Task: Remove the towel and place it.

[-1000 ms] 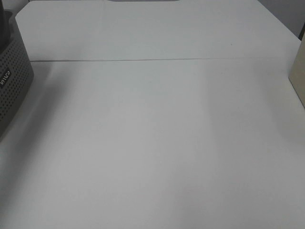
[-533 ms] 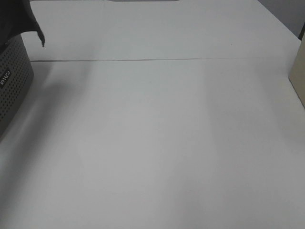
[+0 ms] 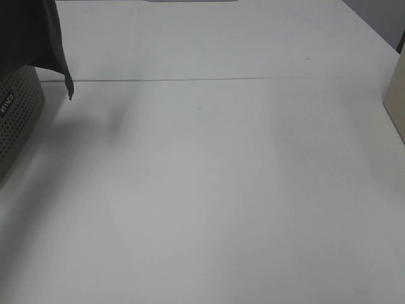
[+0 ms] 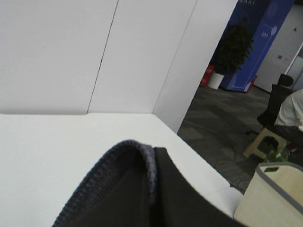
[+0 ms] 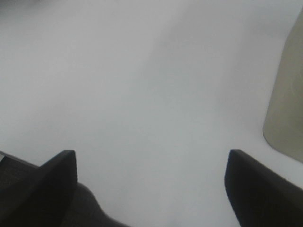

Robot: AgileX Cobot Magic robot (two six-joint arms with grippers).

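The towel (image 3: 31, 35) is a dark cloth hanging at the far left of the exterior high view. It hangs above the gray perforated basket (image 3: 16, 120), and one pointed corner dangles past the basket's rim over the table. In the left wrist view a hemmed fold of the towel (image 4: 128, 189) fills the foreground right at my left gripper, which is shut on it; the fingers themselves are covered by cloth. My right gripper (image 5: 150, 165) stands open over bare table, with nothing between its fingers. Neither arm shows in the exterior high view.
A beige container (image 3: 397, 95) stands at the table's right edge, close beside my right gripper (image 5: 286, 94). The white table (image 3: 209, 177) has a thin seam running across its far part. Beyond the table's right edge lies an office floor with a chair.
The towel has come up out of the basket and spread rightward into view. Its hanging corner now reaches down past the table's seam. The right gripper has not visibly moved.
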